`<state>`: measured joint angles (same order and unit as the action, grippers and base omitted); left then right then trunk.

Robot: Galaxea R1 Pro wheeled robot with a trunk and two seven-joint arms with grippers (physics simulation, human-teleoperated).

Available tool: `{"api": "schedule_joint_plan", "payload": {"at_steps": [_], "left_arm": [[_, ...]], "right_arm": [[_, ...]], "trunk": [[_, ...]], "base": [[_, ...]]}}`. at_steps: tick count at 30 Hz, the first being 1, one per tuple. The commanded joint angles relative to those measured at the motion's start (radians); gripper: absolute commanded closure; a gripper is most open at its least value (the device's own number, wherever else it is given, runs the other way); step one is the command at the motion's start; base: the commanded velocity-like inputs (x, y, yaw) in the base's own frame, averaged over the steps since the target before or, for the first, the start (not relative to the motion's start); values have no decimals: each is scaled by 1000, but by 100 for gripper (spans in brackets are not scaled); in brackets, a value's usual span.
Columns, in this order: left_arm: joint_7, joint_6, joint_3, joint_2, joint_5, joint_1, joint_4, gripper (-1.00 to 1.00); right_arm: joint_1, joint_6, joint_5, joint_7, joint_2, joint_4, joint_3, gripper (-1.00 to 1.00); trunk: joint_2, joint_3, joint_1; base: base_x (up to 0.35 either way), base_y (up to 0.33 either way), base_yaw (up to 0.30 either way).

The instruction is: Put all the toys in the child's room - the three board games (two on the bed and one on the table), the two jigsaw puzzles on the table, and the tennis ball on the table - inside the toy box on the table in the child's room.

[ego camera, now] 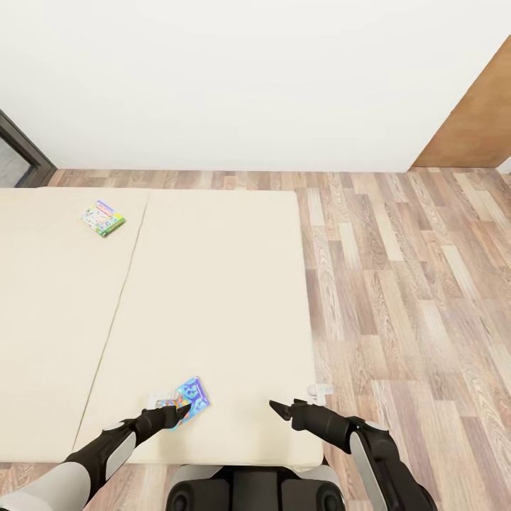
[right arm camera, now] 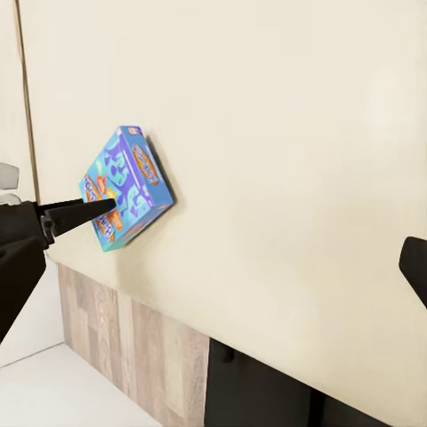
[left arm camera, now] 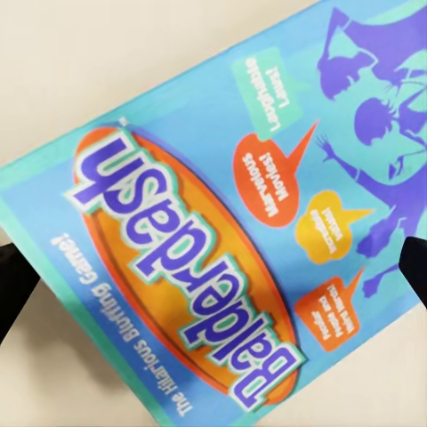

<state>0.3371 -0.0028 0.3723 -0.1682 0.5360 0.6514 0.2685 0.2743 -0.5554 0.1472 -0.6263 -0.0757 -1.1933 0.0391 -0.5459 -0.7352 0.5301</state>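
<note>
Both board games lie on the beige mattress bed (ego camera: 213, 284): the blue flat rectangular game box (ego camera: 190, 397) under my spread, empty left gripper (ego camera: 177, 409); the green-bordered game box (ego camera: 103, 218) well apart. Right gripper (ego camera: 280, 409) open, empty. Neither boxed yet.

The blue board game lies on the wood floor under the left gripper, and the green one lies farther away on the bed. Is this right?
Not quite. The blue board game lies on the bed, not the floor, as the head view shows. The left gripper is over it, and the green board game lies farther away on the bed.
</note>
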Motion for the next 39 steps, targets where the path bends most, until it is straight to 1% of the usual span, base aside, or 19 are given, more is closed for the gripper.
{"api": "schedule_joint_plan", "payload": {"at_steps": [1, 21, 29, 39], "left_arm": [[2, 0, 7, -1, 9, 1, 0, -100], [2, 0, 5, 1, 8, 1, 0, -100], [2, 0, 6, 1, 8, 1, 0, -100], [2, 0, 7, 1, 8, 1, 0, -100]], "right_arm": [[0, -8, 5, -3, 0, -1, 3, -100], [0, -8, 5, -7, 2, -3, 5, -100], [0, -8, 5, -7, 2, -3, 5, -100], [0, -8, 5, -9, 2, -3, 5, -100]], "trunk": [[-1, -1, 0], [-1, -1, 0], [-1, -1, 0], [-1, -1, 0]], "base": [[0, -3, 0], [0, -3, 0], [0, -150, 0], [0, -27, 0]]}}
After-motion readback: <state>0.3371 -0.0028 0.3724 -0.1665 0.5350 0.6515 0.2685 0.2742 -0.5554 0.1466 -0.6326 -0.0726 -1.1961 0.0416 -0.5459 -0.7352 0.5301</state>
